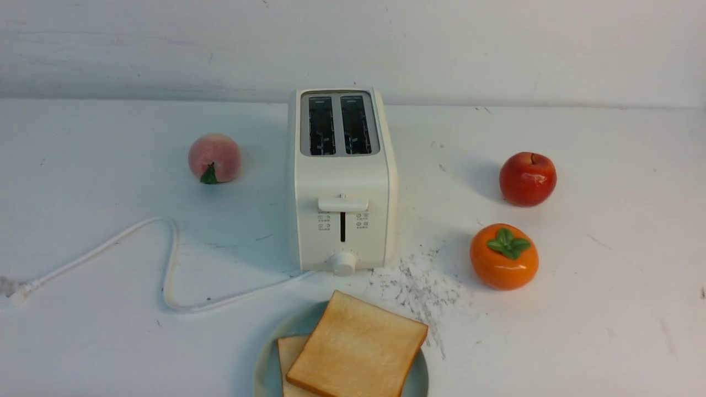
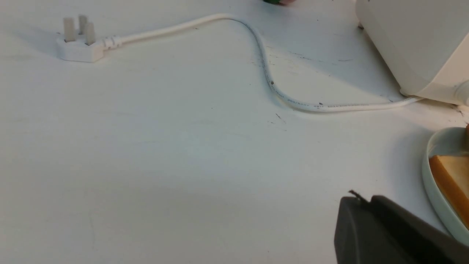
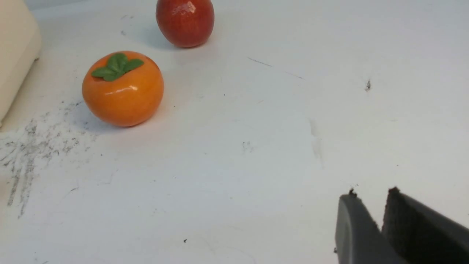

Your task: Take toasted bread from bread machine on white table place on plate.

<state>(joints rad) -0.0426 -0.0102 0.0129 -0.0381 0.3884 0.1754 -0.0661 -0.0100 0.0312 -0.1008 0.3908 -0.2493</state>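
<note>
A: Front view?
B: Both toast slices (image 1: 357, 348) lie overlapped on the plate (image 1: 266, 368), just before the empty toaster (image 1: 342, 182).
A: Left wrist?
B: Fingers (image 2: 362, 220) closed, empty, beside the plate.
A: Right wrist?
B: Fingers (image 3: 373, 216) slightly apart, empty, over bare bench (image 3: 256, 146).

Plate (image 1: 268, 368): near part cut off by the front view's edge.
Lower toast (image 1: 289, 353): mostly hidden under the upper toast (image 1: 357, 348).
Toaster icons (image 1: 324, 219): too small to read.
Plug (image 1: 16, 292): partly cut off at left edge.
</note>
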